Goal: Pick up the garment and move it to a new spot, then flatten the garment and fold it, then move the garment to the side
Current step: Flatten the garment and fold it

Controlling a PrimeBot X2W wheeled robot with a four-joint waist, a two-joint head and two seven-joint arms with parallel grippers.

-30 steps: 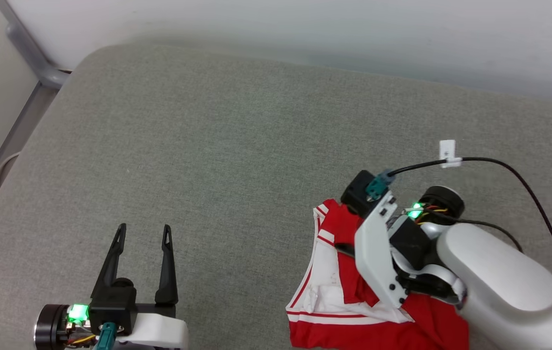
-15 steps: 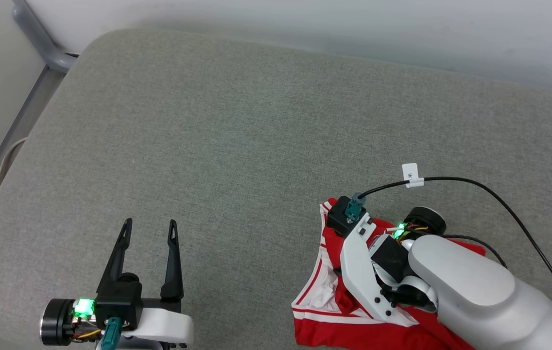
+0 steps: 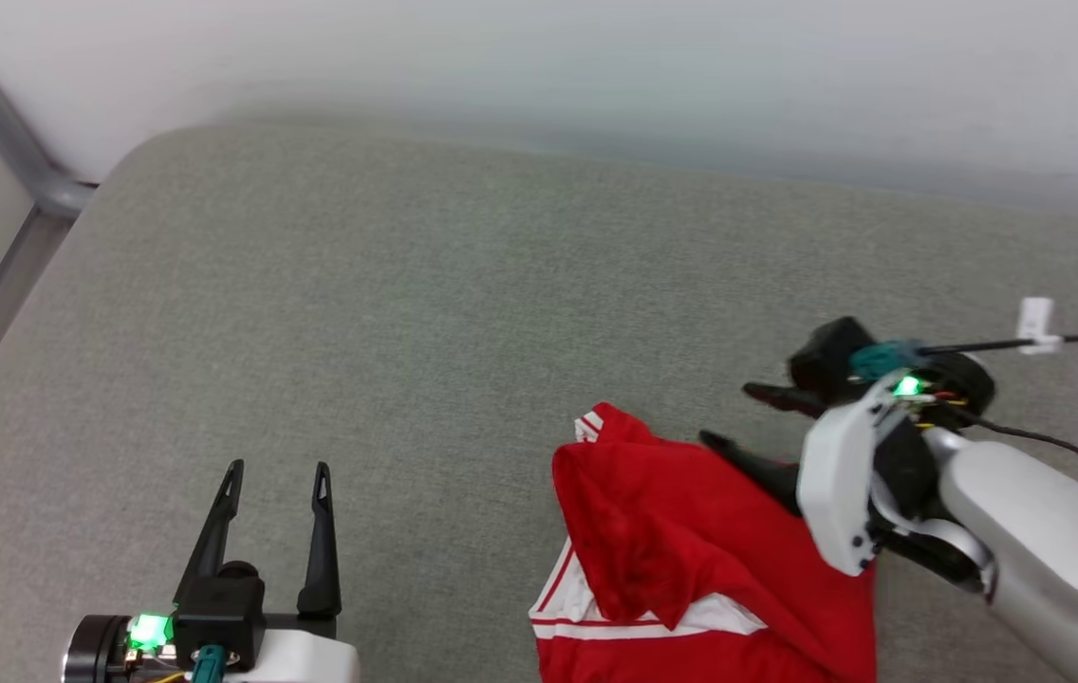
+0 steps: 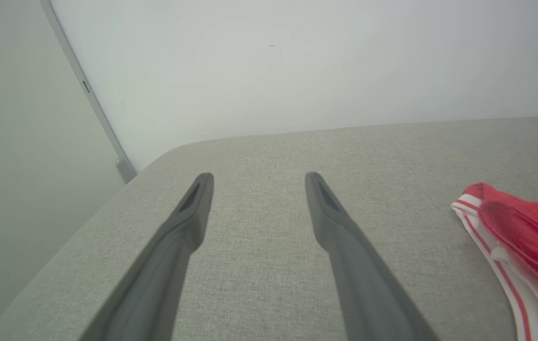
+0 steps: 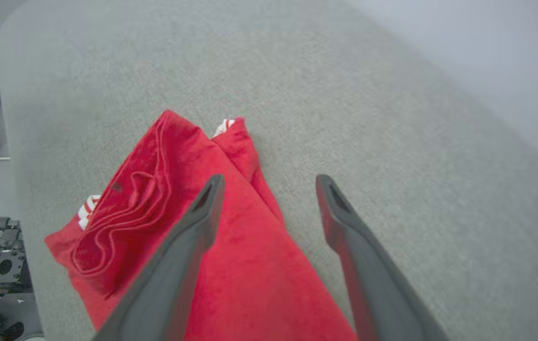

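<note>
One garment [image 3: 681, 541] lies crumpled on the grey worktop [image 3: 406, 285], at about 5 o'clock in the head view. Its long axis runs from 11 to 5 o'clock, with a narrow corner pointing to 11. There are two hands. The right hand [image 3: 724, 414], at 2 o'clock from the garment, is spread wide and holds nothing, with one finger over the red cloth. The left hand [image 3: 278, 467], at 9 o'clock, is also spread and empty.

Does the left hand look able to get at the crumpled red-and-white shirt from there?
Likely yes: the left hand is open, and just plain grey fabric surface lies between it and the red-and-white jersey shirt. It would need to swing sideways.
</note>
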